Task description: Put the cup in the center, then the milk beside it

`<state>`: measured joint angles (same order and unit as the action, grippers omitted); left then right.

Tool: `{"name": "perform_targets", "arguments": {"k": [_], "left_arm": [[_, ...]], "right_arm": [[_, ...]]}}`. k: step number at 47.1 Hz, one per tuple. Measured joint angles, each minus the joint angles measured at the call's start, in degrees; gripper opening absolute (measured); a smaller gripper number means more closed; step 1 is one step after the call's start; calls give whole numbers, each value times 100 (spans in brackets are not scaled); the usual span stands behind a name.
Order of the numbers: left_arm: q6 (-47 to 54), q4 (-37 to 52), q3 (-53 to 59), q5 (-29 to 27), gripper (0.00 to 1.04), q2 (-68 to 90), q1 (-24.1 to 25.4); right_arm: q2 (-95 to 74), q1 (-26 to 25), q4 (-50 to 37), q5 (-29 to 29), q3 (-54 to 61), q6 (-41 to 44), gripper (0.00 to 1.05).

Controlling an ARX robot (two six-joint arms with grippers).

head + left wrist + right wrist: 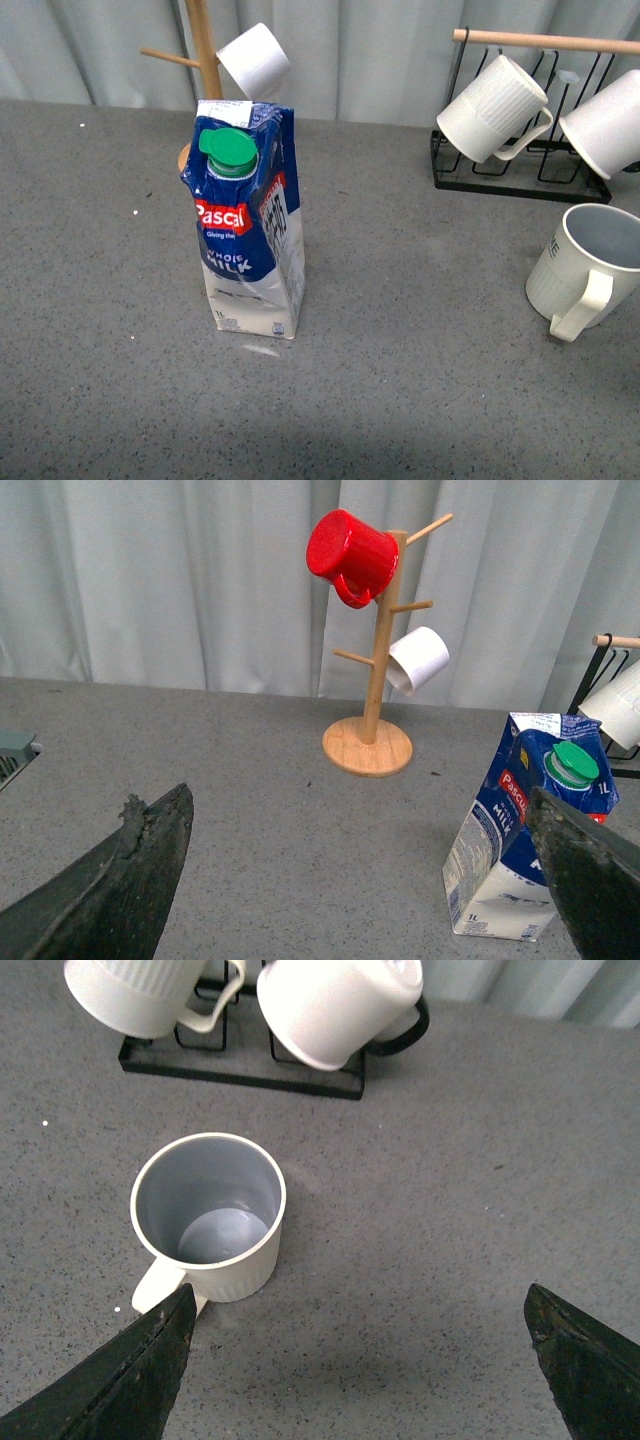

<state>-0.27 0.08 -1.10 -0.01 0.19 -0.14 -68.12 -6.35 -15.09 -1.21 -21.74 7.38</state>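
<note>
**Risk note: milk is sitting where the cup is due**

Right fingers [130,1370] are hanging spread wide and gripping nothing, just short of the cup [210,1215]. Left fingers [110,890] are gaping too, also empty, with the milk [520,850] standing close by one of them.

The cup is standing upright on the desk [420,380], far right in the front view. Its mouth is facing up, it is empty, and its handle is pointing back toward the robot. The milk is standing upright near the middle of the desk, well apart from the cup, with its cap on and its walls looking creased.

Judged risks:
- The handle is lying on the near side of the cup, close to one right finger. An off-line descent is risking a clip on it, spinning or tipping the cup.
- The black rack [240,1065] with its white mugs [330,1000] is sitting just behind the cup. Overreaching is risking a knock there, or a grab at the wrong mug.
- The milk is occupying roughly the centre. Bringing the cup in without making room is risking a shove on a tall, narrow, dented carton, which I am expecting to topple easily.
- Both arms working the same middle patch are risking a clash.
</note>
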Motion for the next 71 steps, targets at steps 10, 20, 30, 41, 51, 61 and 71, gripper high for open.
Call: {"name": "perform_targets", "arguments": {"k": [10,20,30,41,51,61,71], "left_arm": [[0,0,0,0,98,0,0],[0,0,0,0,98,0,0],[0,0,0,0,98,0,0],[0,0,0,0,98,0,0],[0,0,0,0,98,0,0],[0,0,0,0,98,0,0],[0,0,0,0,98,0,0]], "right_arm": [[-1355,79,249,-81,-885,-245,96],[-2542,177,625,-302,-1729,-564,96],[-3257,190,1023,-315,-2302,-896,96],[-3740,262,1292,-251,-2752,-1231,96],[-3906,308,1440,-282,-2911,-1403,80],[-4006,313,1475,-282,-2942,-1528,54],[-4017,297,1469,-254,-3010,-1657,21]]}}
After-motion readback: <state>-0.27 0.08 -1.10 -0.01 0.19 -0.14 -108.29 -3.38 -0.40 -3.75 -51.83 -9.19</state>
